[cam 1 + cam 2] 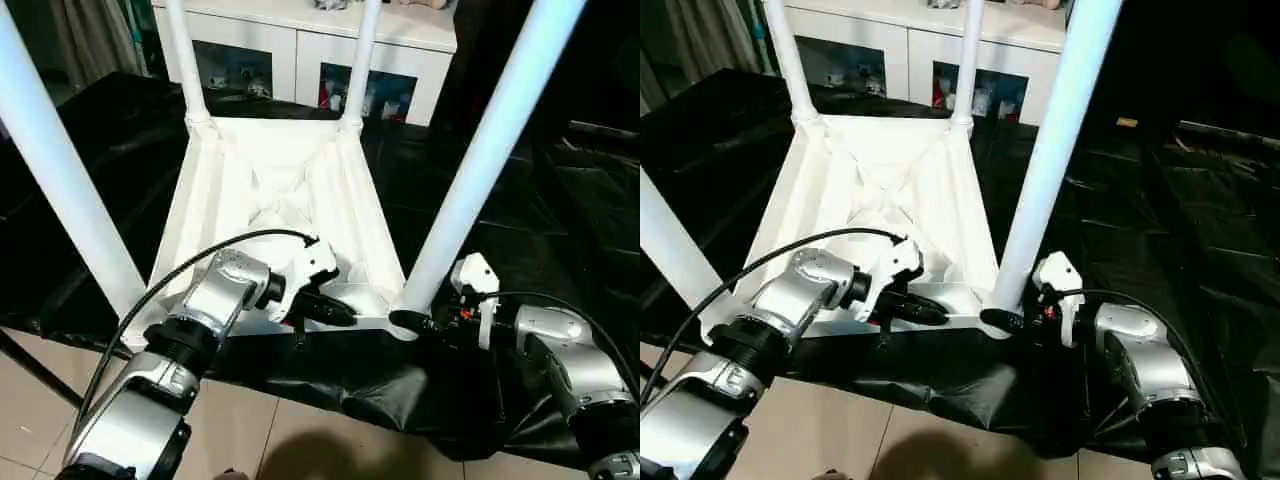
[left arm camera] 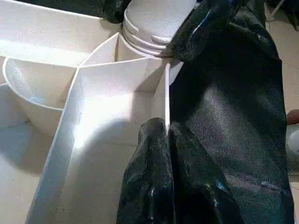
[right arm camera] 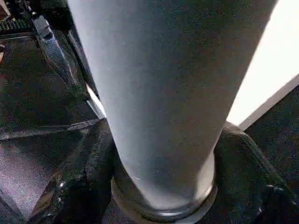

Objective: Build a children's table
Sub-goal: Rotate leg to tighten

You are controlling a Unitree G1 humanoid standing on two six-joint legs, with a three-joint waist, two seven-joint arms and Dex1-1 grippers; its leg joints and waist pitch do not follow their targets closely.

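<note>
The children's table [image 1: 270,190] is lying upside down on the black-covered work table [image 1: 90,180], ribbed underside facing up and four legs rising from its corner sockets. All four legs are running out past the top of the head views, so their ends are not showing. The near right leg [image 1: 480,170] is sitting in its socket at the table's near right corner. The right gripper [image 1: 412,322] is straddling the base of that leg, one black finger [image 3: 79,186] on each side; whether the fingers are actually pressing on it is hard to tell. The left gripper [image 2: 168,135] is pinching the thin near rim of the table [image 2: 167,93] between its closed fingers, just left of that same corner. Behind the table's far edge, a white cabinet [image 1: 300,50] with glass doors is standing, its contents too small to make out.
</note>
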